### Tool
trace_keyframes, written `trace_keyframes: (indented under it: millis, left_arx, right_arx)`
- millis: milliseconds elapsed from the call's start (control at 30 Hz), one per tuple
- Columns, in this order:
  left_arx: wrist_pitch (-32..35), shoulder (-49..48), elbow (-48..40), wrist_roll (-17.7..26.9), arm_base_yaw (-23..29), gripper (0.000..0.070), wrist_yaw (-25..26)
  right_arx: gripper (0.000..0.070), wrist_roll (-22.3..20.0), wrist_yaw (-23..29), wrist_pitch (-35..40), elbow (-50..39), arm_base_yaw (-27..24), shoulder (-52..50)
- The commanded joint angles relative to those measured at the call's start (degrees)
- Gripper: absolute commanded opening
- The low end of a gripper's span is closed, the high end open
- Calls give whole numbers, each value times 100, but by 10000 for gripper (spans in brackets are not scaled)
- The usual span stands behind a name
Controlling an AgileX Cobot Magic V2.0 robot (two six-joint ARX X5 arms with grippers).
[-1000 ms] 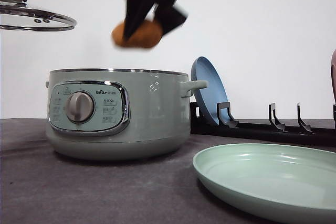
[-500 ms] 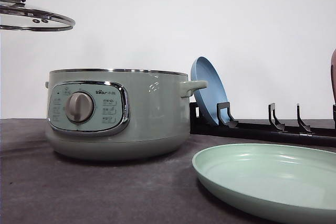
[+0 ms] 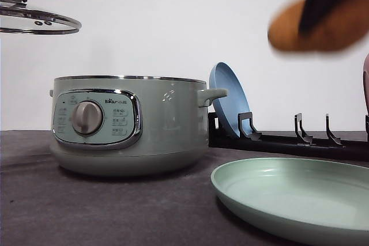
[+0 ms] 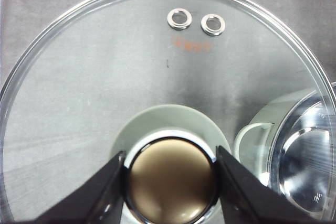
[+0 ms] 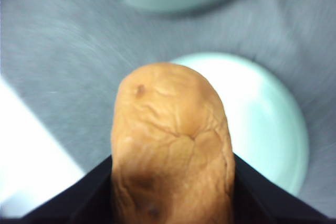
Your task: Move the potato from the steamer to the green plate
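A pale green steamer (image 3: 130, 125) stands uncovered on a dark grey table (image 3: 104, 211), its dial facing the camera. All places below are given relative to this steamer.

High above it and to its right, the right gripper (image 3: 323, 18) holds the potato (image 3: 317, 27) in the air. The gripper is a dark, motion-blurred shape reaching down from the upper edge of the front view. In the right wrist view its two black fingers (image 5: 262, 190) press against either side of the potato (image 5: 173, 145), closed only as far as the potato's width allows. The potato's creased orange-brown skin points outward beyond the fingertips.

The green plate (image 3: 300, 197) lies flat on the table in front of the steamer and to its right, well below the potato. From the right wrist camera the plate (image 5: 273, 124) sits beneath and beyond the potato.

High above the steamer's left side, the left gripper (image 4: 170, 179) holds the glass lid (image 3: 37, 21) level in the air. Its fingers (image 4: 102, 195) clamp the lid's round knob (image 4: 172, 182) from both sides.

Behind the steamer's right handle, a blue plate (image 3: 230, 105) stands upright in a black rack (image 3: 288, 136).
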Motion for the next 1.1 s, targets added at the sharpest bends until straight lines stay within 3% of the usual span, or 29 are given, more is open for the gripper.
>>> trace_keyframes:
  millis: [0,200,300,700,1067]
  left_arx:
    - [-17,-83,269,7,9,0,2]
    - [-13,-83,269,7,9,0,2]
    - [-13,-83,269,7,9,0,2]
    - [-4,-79,269,7,9,0,2]
    - [-4,-81,269,7,9,0,2]
  right_arx:
    - [176,491,-7,493,-415,25,54]
    - [176,844,131,2239,-1614,22,165]
    - [176,1013,338,2707,-1984,20,237]
    - [176,1087,472,3174,-2241,20,299]
    - [177,1094,430,3364,-2242,22,1031]
